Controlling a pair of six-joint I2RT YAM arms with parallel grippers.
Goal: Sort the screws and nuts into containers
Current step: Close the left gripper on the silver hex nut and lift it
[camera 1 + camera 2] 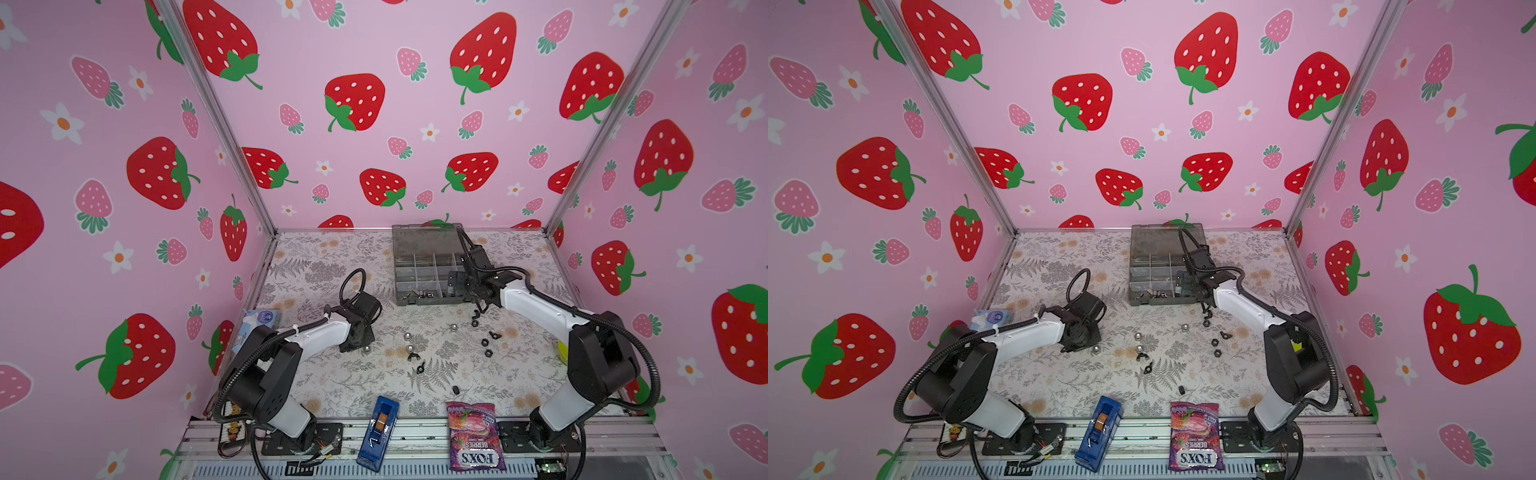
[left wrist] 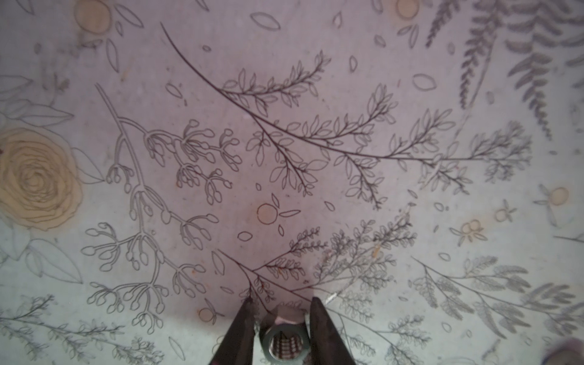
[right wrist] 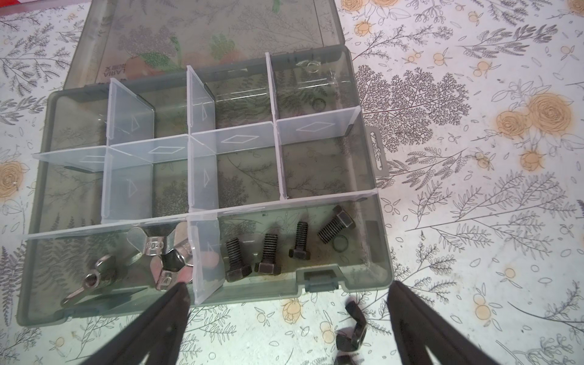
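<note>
Left fingers [image 2: 240, 335] are narrow, pinching a silver nut [image 2: 286, 339] on the surface at lower centre. Its rounded sides could let it squirt free when lifted. Right fingers [image 3: 161, 319] are wide and empty, by the near rim of the box [image 3: 373, 177].

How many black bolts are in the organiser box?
4 black bolts, in one compartment of the organiser box, in the row by its latch, beside the one holding silver wing nuts: three side by side, the fourth angled by a small ring. The divider could hide more.
</note>
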